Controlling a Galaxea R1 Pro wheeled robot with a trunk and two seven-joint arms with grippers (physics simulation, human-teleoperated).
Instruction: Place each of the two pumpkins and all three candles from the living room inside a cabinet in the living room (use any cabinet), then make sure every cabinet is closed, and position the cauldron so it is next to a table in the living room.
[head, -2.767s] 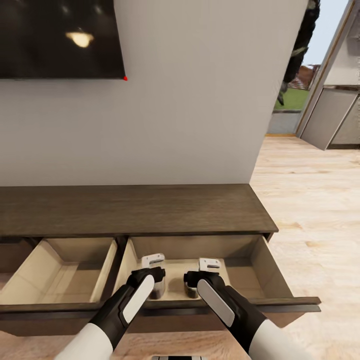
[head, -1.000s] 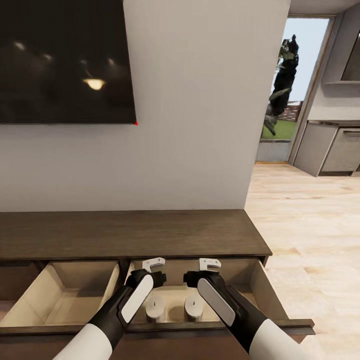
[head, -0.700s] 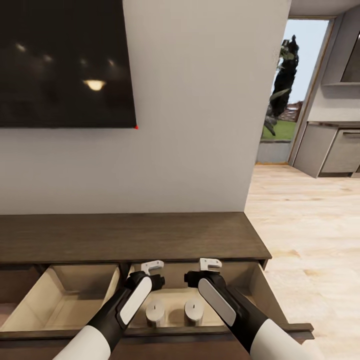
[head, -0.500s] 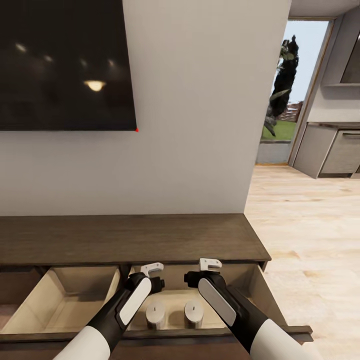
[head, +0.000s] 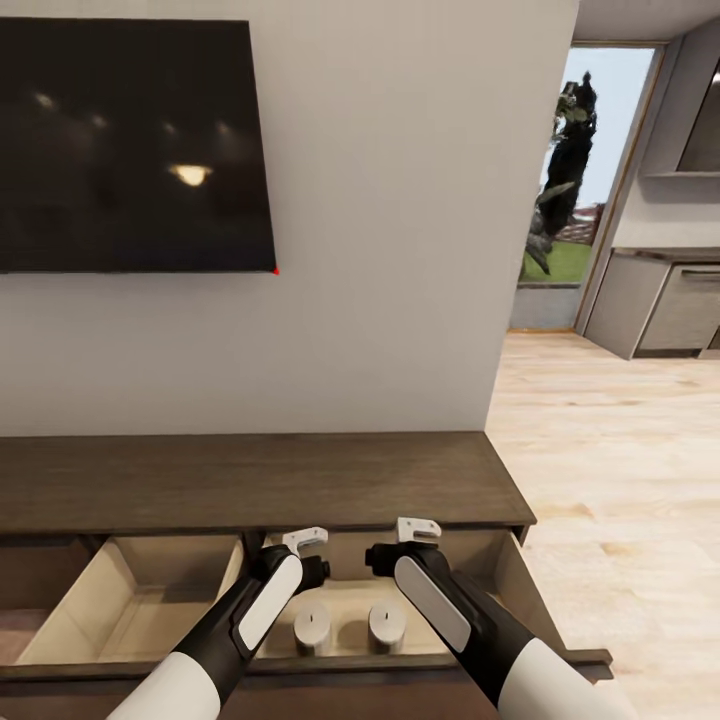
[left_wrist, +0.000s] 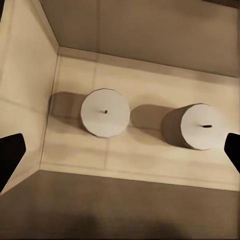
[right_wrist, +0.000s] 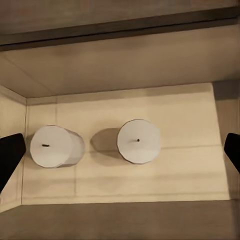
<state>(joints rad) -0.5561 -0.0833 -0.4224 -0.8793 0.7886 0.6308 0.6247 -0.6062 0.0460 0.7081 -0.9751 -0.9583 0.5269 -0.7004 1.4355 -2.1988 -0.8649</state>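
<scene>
2 drawers of the cabinet (head: 250, 478) stand pulled out below me, pale interiors showing; that is the biggest risk from here. The task wants every cabinet closed, and if I roll off for the remaining items with both fronts out, my base or arms could clip the right-hand drawer's front edge (head: 560, 662), or I could simply leave them open. Shoving the right-hand front in fast is my second worry: I judge the 2 stubby cylinders inside could topple and roll.

Right-hand drawer: 2 candles upright on its floor, side by side with a gap between them, about midway between the front and back walls. Left candle (head: 312, 628), right candle (head: 387, 626). Left wrist view shows the same pair from above, wicks visible (left_wrist: 105, 112) (left_wrist: 201, 127); right wrist view likewise (right_wrist: 138, 141) (right_wrist: 52, 146). Left-hand drawer (head: 130, 600) shows no contents in its visible part.

My left gripper (head: 306, 540) hangs above the left candle, my right gripper (head: 418, 528) above the right one, both clear of them, not touching. Each wrist view shows dark fingertips at opposite frame edges (left_wrist: 10, 155) (right_wrist: 11, 155), so both are spread wide, holding nothing.

1 candle, 2 pumpkins and the cauldron remain to be fetched, I judge.
</scene>
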